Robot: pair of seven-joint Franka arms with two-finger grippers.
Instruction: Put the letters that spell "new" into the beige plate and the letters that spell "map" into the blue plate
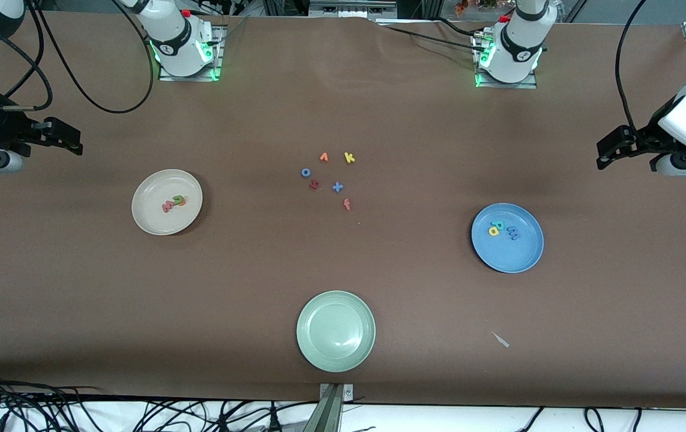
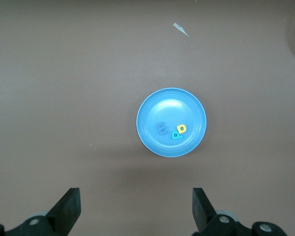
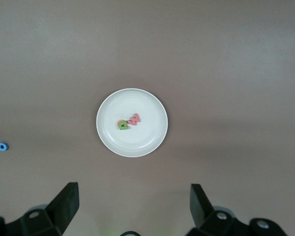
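The right gripper [image 1: 75, 143] hangs in the air, fingers spread wide and holding nothing, over bare brown table [image 1: 78, 288] toward the right arm's end, well apart from the pale green plate [image 1: 335, 331]; that arm waits.

The beige plate [image 1: 150, 222] lies toward the right arm's end, farther from the front camera than the pale green plate. In it sit the green n [image 1: 179, 200], the orange e [image 1: 182, 203] partly under the n, and the salmon-pink w [image 1: 167, 206], all touching or just beside one another.

Straight up the table from the pale green plate, farther from the front camera, lies a loose cluster: a blue o [image 1: 305, 173], a dark red letter [image 1: 314, 185], an orange v [image 1: 323, 157], a blue x [image 1: 337, 187], a red-orange f [image 1: 347, 204] and a yellow k [image 1: 349, 158].

The blue plate [image 1: 523, 255] lies toward the left arm's end, also farther from the front camera than the pale green plate. It holds the yellow a [image 1: 493, 231], the teal p [image 1: 498, 225] touching it, and the blue m [image 1: 514, 234] just beside them.

A small pale scrap [image 1: 501, 340] lies near the pale green plate, toward the left arm's end.

The left gripper [image 1: 604, 153] hangs with fingers wide apart and empty over the table at the left arm's end; that arm is moving.
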